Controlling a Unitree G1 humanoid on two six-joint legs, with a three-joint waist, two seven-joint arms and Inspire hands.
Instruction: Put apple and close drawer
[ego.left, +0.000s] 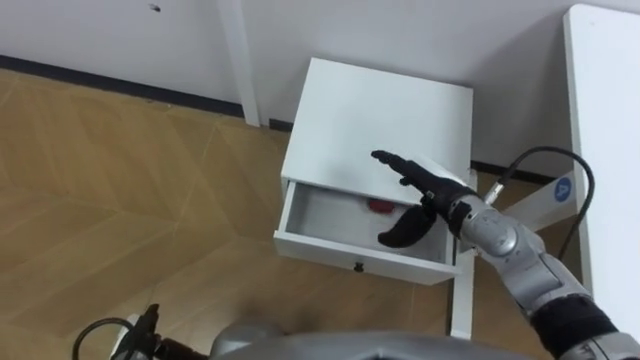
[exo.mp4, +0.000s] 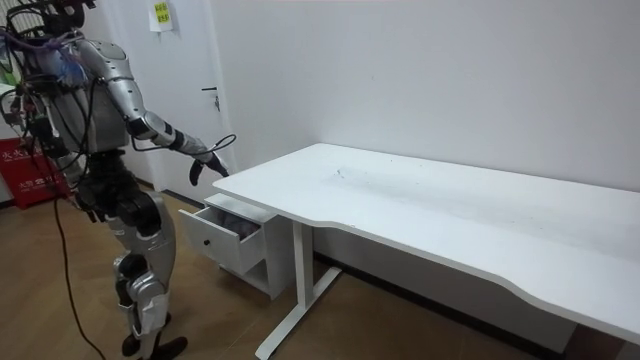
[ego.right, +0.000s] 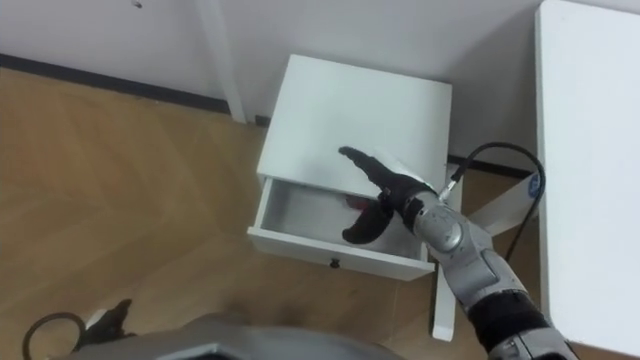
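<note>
The right hand (ego.left: 432, 193) is hovering, spread and empty, above the open drawer (ego.left: 330, 215); the apple (ego.left: 380, 206) is lying inside it; its stiff, light front panel (ego.left: 345, 253) is likely needing just a flat push.

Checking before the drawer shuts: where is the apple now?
In the left eye view, the apple lies inside the open drawer, near its back wall, just left of the right hand.

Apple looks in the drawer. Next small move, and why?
Probably lower the right robot hand to the drawer front and push: the apple already lies inside the open drawer, and the robot hand hangs open above it.
</note>
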